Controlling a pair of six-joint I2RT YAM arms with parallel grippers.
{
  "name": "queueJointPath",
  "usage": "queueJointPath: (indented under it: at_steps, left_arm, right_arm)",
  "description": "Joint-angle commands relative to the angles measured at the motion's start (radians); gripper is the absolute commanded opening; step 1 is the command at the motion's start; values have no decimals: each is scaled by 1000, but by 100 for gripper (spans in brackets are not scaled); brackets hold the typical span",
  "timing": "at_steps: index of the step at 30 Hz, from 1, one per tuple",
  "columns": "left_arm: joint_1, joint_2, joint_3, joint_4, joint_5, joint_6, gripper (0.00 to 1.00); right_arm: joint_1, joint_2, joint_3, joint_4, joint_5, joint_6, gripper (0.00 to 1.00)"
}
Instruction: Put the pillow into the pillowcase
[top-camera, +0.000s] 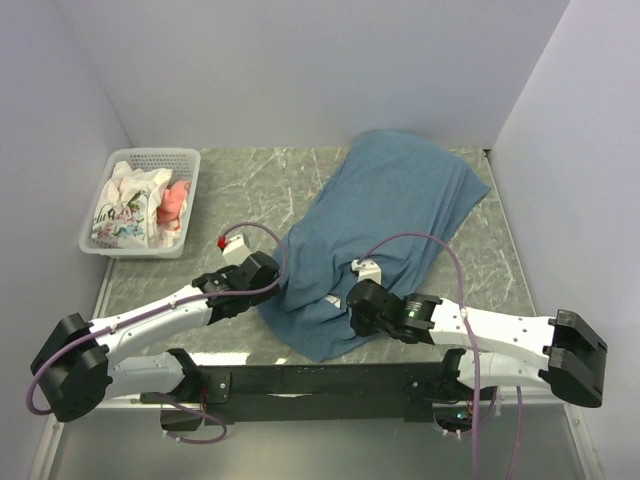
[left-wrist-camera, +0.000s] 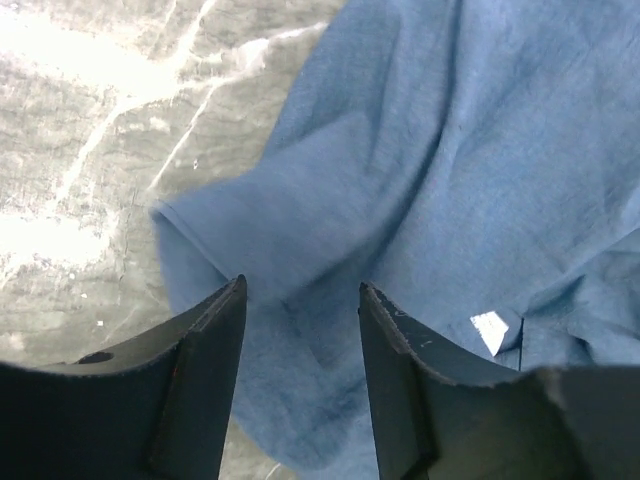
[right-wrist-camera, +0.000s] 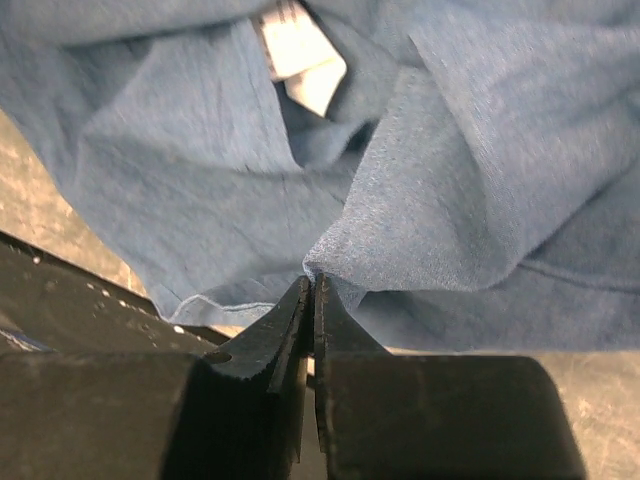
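The pillowcase (top-camera: 380, 230) is lying rumpled across the middle of the table (top-camera: 260, 180), with a small white label showing on the cloth. The right gripper (right-wrist-camera: 310, 285) is pinching a raised fold near the hem, jaws almost together. The left gripper (left-wrist-camera: 300, 300) is hovering over the near left corner, jaws parted, gripping nothing.

Bright, even lighting; soft shadows; glare on table (left-wrist-camera: 70, 110) in left wrist view.

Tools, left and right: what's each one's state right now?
Left tool: open, above the pillowcase.
Right tool: shut on a pillowcase fold.
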Motion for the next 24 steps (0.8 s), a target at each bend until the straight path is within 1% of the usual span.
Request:
queueJointPath:
  at_steps: [1, 3, 4, 6, 8, 10, 14, 15, 16, 18, 22, 24]
  left_arm:
    - [3, -7, 37, -52, 37, 56, 54]
    - [3, -15, 40, -83, 25, 63, 58]
    - [2, -35, 31, -101, 17, 65, 63]
    - [2, -58, 11, -97, 18, 77, 65]
    - [2, -69, 6, -74, 29, 106, 64]
    - [2, -41, 15, -65, 29, 122, 62]
    - [3, 40, 43, -25, 31, 184, 54]
    - [3, 63, 61, -31, 11, 185, 53]
    - [3, 109, 71, -32, 6, 195, 48]
    - [3, 146, 95, -32, -9, 201, 48]
    - [3, 197, 117, -11, -26, 227, 52]
    - [5, 223, 132, -20, -43, 229, 51]
  right_arm:
    - [12, -65, -41, -24, -3, 41, 8]
    - [17, -96, -53, -29, -12, 48, 8]
    - [18, -107, -68, -29, -15, 56, 8]
    - [23, -137, -82, -24, -29, 61, 8]
    - [29, -156, -101, -24, -33, 70, 8]
    - [32, -165, -115, -24, -36, 81, 8]
    - [49, -182, -135, -18, -43, 99, 8]
    - [51, -185, -138, -19, -44, 104, 8]
    - [52, -188, -142, -19, -43, 111, 8]
    - [64, -197, -147, -26, -38, 120, 8]
    - [74, -223, -168, -35, -32, 139, 8]
    - [81, -232, -174, -39, -33, 147, 8]
